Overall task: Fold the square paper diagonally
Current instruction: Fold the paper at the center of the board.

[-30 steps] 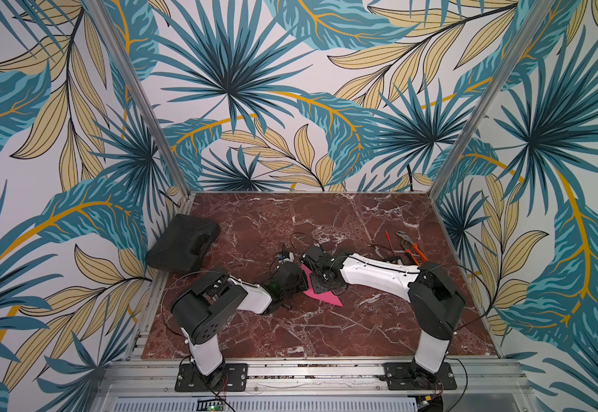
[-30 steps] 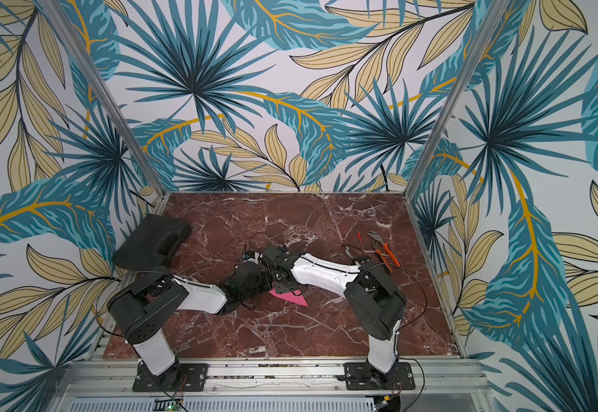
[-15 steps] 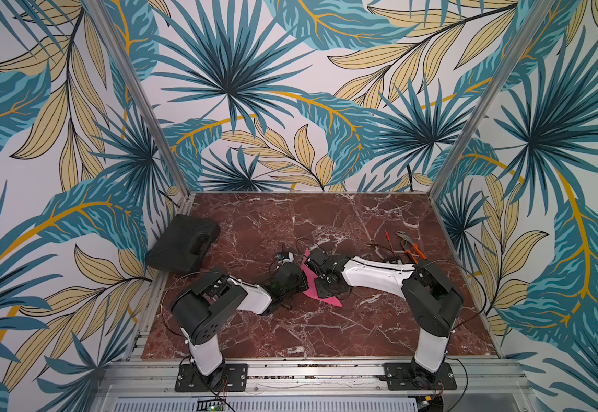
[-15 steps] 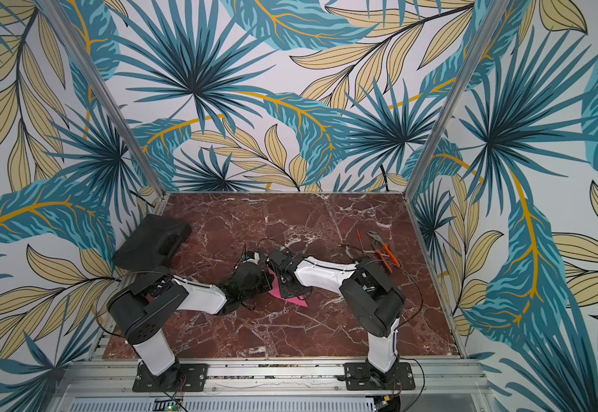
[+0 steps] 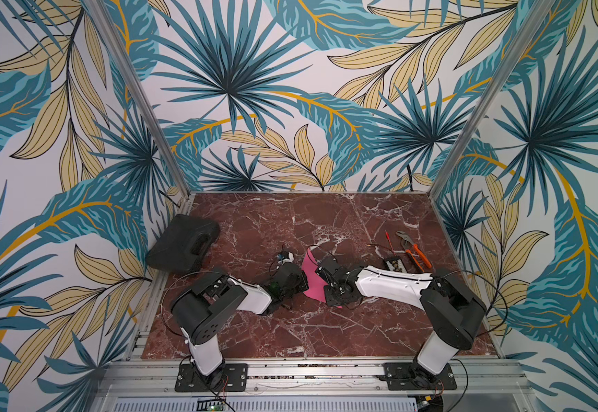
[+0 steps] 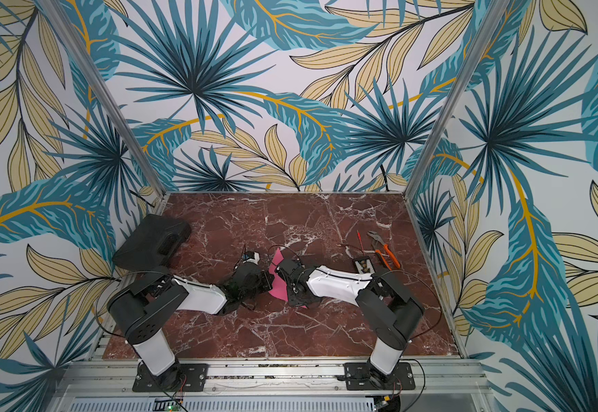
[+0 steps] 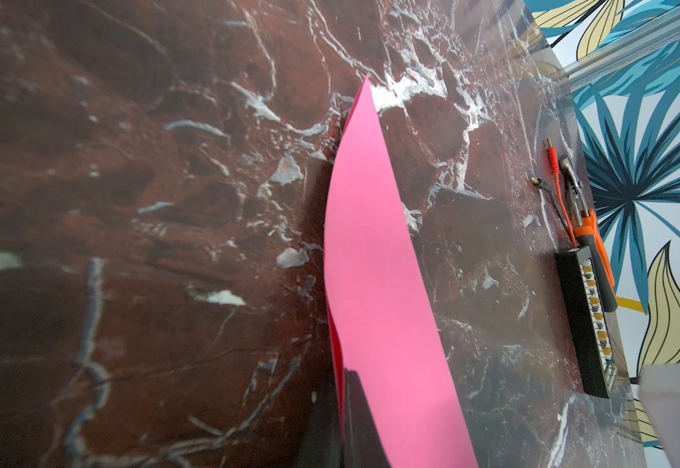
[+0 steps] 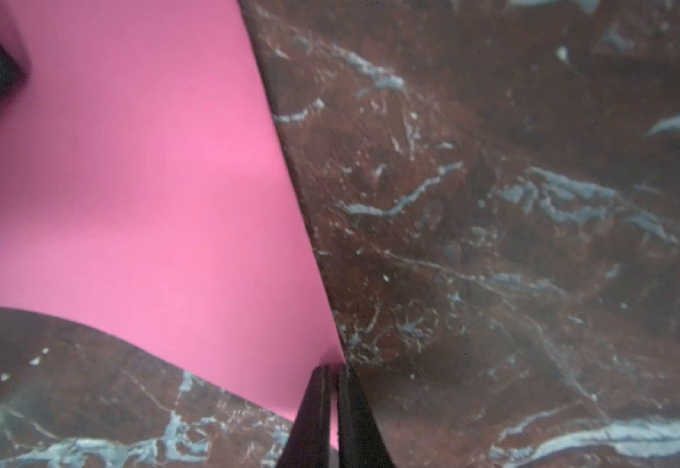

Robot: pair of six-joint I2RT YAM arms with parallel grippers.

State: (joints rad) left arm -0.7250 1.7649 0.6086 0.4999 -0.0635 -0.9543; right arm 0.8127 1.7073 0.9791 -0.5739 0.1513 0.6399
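Note:
The square paper (image 5: 312, 276) (image 6: 278, 283) is a bright pink sheet lying folded on the marble table (image 5: 326, 331) between my two grippers, near the middle of the table in both top views. My left gripper (image 5: 303, 284) (image 7: 342, 377) is shut on one edge, and the sheet (image 7: 370, 263) curves away from it to a pointed corner. My right gripper (image 5: 320, 271) (image 8: 332, 370) is shut on a corner of the paper (image 8: 127, 182). The two grippers are close together, facing each other. Part of the sheet is hidden behind the right wrist.
A black case (image 5: 183, 248) leans at the left wall. Orange-handled pliers (image 5: 415, 249), a red probe (image 5: 387, 238) and a black strip of connectors (image 5: 395, 264) lie at the right, behind the right arm. Patterned walls close in three sides of the table.
The right gripper has moved right, away from the left gripper, to the paper's corner. The sheet, folded on the table a second ago, still lies there. The left arm has held still.

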